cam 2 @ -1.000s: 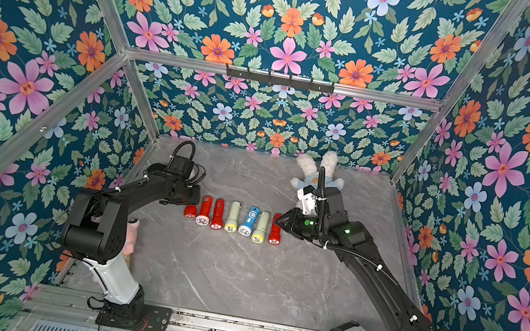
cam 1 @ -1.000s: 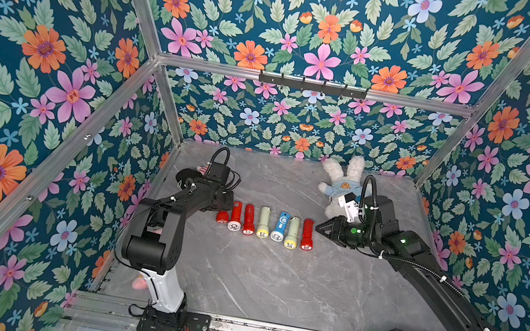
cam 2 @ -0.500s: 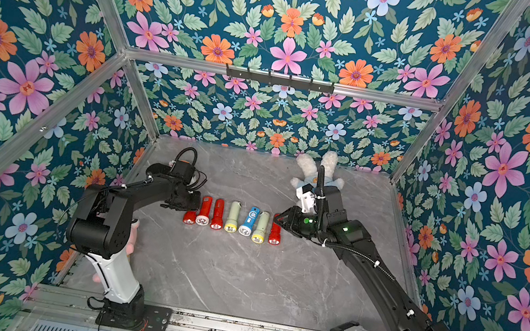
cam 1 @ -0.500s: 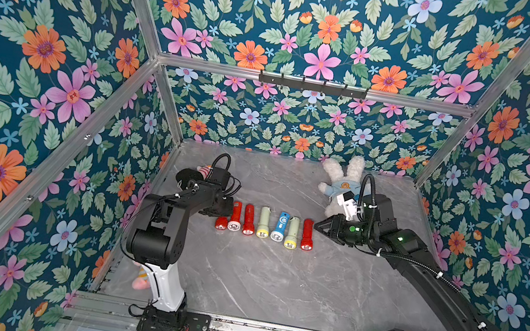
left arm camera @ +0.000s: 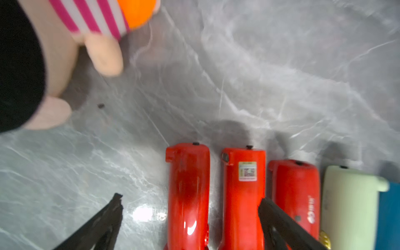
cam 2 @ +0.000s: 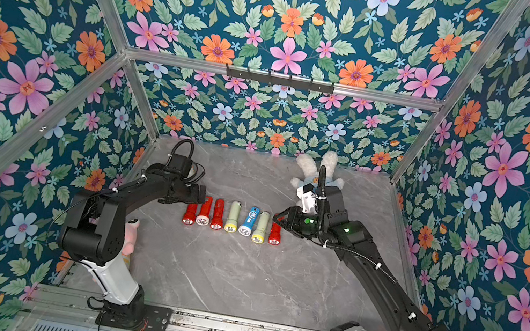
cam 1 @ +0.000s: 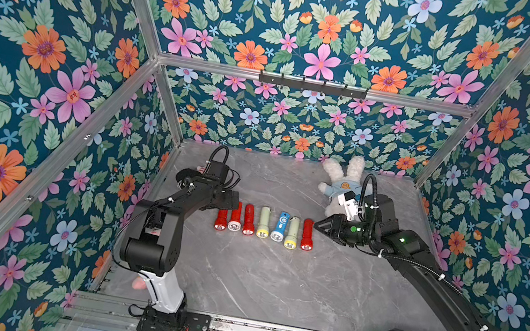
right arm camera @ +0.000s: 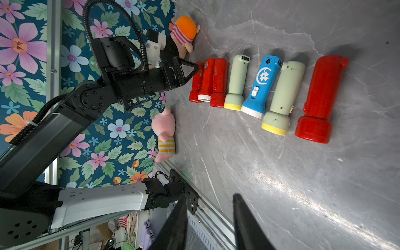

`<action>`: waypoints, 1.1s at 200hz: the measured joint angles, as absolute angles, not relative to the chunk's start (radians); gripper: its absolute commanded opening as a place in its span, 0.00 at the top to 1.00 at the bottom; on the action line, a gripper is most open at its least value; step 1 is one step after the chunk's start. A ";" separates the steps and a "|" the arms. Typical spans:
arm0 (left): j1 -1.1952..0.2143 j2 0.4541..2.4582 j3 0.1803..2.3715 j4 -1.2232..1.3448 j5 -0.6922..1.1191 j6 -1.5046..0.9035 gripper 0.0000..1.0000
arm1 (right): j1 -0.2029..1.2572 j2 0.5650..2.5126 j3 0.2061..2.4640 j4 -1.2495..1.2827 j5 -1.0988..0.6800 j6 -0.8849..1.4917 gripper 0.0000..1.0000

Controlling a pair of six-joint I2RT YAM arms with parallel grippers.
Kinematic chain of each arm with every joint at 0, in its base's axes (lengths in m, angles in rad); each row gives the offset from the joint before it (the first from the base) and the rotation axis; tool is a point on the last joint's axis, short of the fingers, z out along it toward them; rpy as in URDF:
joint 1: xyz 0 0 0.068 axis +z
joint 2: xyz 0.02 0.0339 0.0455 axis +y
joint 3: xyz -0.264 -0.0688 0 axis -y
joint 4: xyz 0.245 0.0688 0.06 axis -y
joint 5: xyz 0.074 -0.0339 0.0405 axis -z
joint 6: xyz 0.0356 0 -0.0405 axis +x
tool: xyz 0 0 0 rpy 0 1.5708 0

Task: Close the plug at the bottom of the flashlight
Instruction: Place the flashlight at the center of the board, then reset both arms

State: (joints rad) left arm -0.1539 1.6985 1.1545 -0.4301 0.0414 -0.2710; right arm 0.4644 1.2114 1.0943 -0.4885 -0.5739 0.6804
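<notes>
Arms: two. Left arm folds low along the left wall. The left claw is spread wide and empty over the tails of the two end reds. Right arm stretches in from the right. The right claw is parted and empty, just beside the row's other end.

Flashlights: seven, side by side mid-counter, lenses frontward. Four red, two pale green, one blue.

Plush: three. The rabbit shows only in both top views. The right wrist view best shows the pink plush and the orange-capped plush. Only the left wrist view shows small dark nubs on the tails.
</notes>
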 measured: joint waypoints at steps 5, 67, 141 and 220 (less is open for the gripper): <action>-0.154 1.685 1.158 -0.432 0.041 -0.271 0.00 | 0.464 1.208 1.098 -0.492 -0.572 0.679 0.46; -0.154 1.326 1.098 -0.322 0.066 -0.260 0.00 | 0.447 1.056 1.159 -0.548 -0.413 0.548 0.01; -0.146 1.364 0.957 -0.064 -0.078 -0.389 0.00 | 0.294 0.814 0.920 -0.442 0.070 0.357 0.01; -0.150 1.432 0.686 0.349 -0.015 -0.159 0.00 | 0.142 0.968 0.519 -0.109 0.089 0.184 0.01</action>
State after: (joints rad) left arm -0.1497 1.4319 0.6865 0.3489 -0.0154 -0.1589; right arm 0.1417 0.9680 0.5190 -0.1085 0.0891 0.1841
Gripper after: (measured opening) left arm 0.997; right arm 0.993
